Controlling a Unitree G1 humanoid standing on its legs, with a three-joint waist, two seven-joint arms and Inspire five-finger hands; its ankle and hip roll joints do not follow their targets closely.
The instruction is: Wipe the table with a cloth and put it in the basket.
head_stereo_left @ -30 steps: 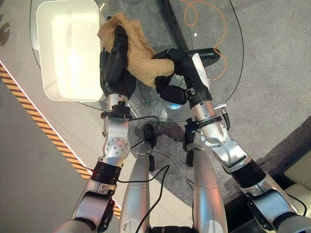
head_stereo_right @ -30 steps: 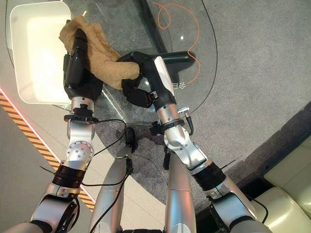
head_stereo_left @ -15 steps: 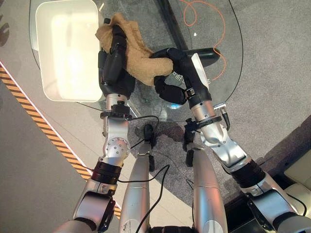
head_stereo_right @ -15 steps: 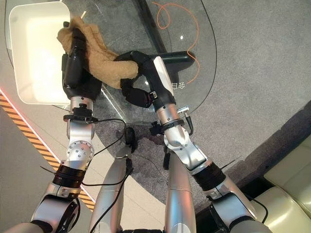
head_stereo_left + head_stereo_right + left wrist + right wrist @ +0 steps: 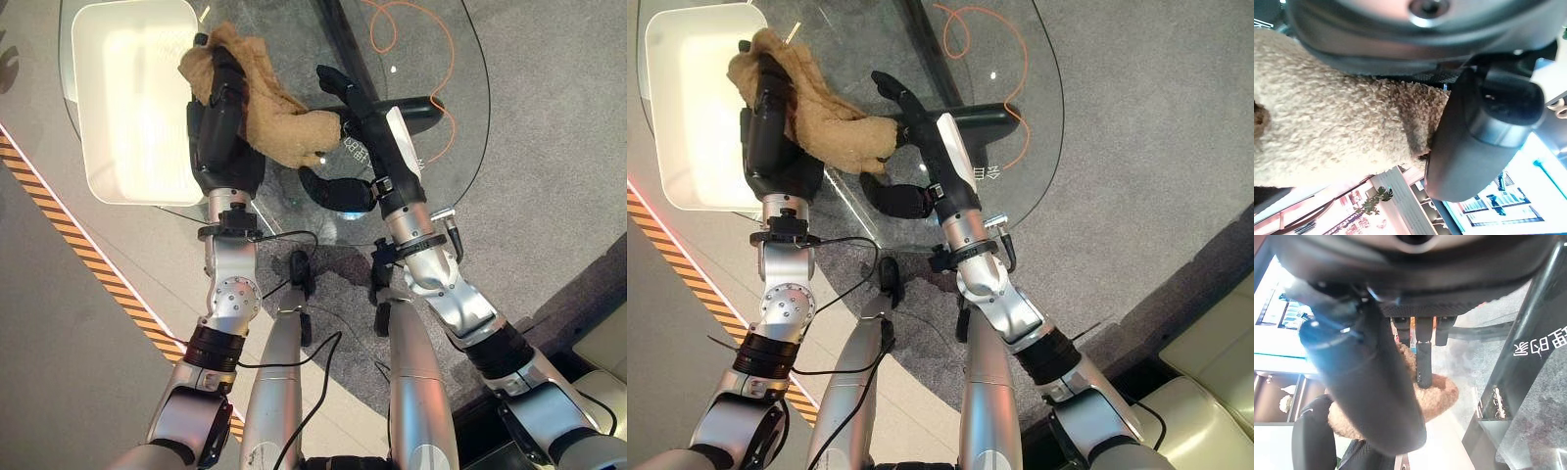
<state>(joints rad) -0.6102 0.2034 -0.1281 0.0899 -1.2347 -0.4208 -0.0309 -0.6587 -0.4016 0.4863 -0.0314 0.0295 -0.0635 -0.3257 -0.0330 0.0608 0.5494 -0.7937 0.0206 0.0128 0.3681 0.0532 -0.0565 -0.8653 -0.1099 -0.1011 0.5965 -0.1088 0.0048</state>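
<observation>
One soft, limp cloth (image 5: 269, 113) drapes from the left robot hand (image 5: 217, 122), clamped on its bunched end; the right robot hand (image 5: 355, 108) is spread apart beside the basket-side (image 5: 127, 108) worktop (image 5: 441, 59)

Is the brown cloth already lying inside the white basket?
No. The cloth is over the glass table, gripped by the left hand, beside the basket and not in it.

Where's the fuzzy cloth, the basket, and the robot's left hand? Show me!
cloth (image 5: 294, 132): left eye view, on its hanging middle fold.
basket (image 5: 93, 186): left eye view, on its white near rim.
left hand (image 5: 217, 122): left eye view, on its dark back, fingers curled in the cloth.
</observation>
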